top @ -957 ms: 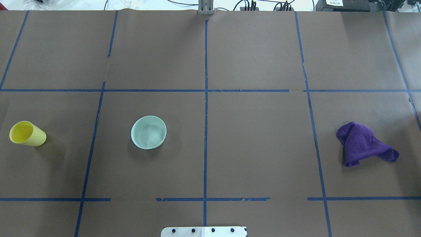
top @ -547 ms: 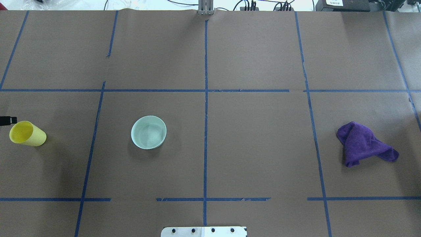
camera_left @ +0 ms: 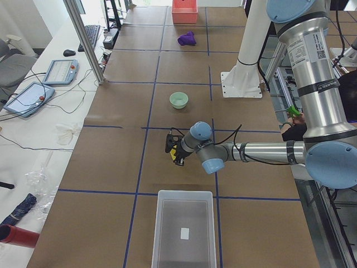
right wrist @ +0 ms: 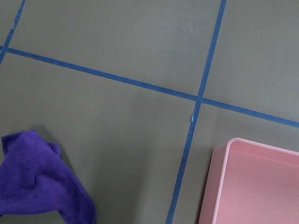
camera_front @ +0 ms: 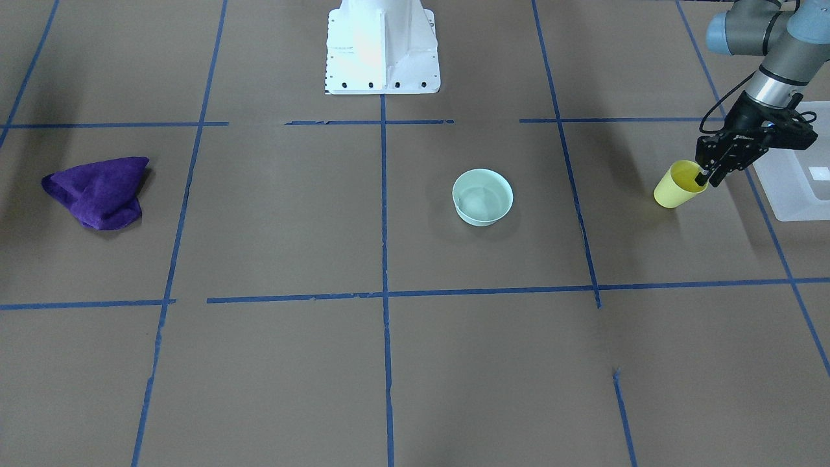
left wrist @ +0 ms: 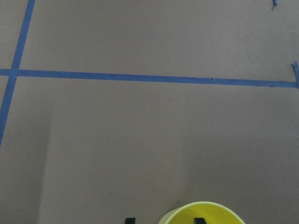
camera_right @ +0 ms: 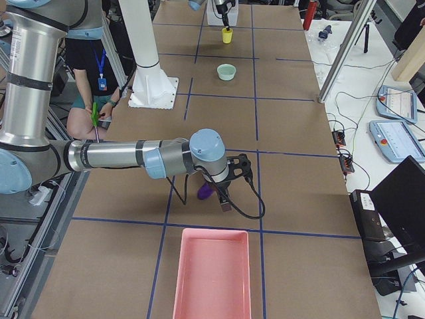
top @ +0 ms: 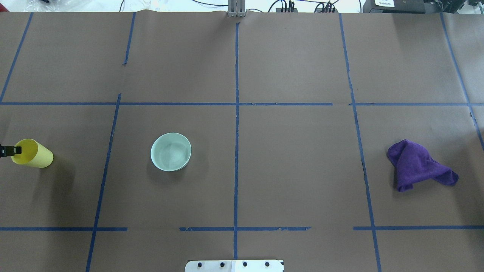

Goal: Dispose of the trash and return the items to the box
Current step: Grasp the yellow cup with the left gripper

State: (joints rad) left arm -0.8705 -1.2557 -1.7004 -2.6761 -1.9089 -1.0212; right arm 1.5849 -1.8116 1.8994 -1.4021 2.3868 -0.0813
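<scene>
The yellow cup stands mouth up at the table's left end, also in the overhead view and the left wrist view. My left gripper is closing at the cup's rim, one finger inside the cup and one outside its wall. The mint-green bowl sits alone nearer the middle. The translucent box lies just beyond the cup and holds nothing visible. My right gripper hovers by the purple cloth; I cannot tell whether it is open or shut.
The purple cloth lies crumpled at the table's right end. A pink tray lies beyond it. The robot's white base stands at the table's near edge. Blue tape lines grid the brown table.
My left gripper's finger came into the overhead view from the left edge and moved down onto the yellow cup's rim. Cup, bowl and cloth have not moved.
</scene>
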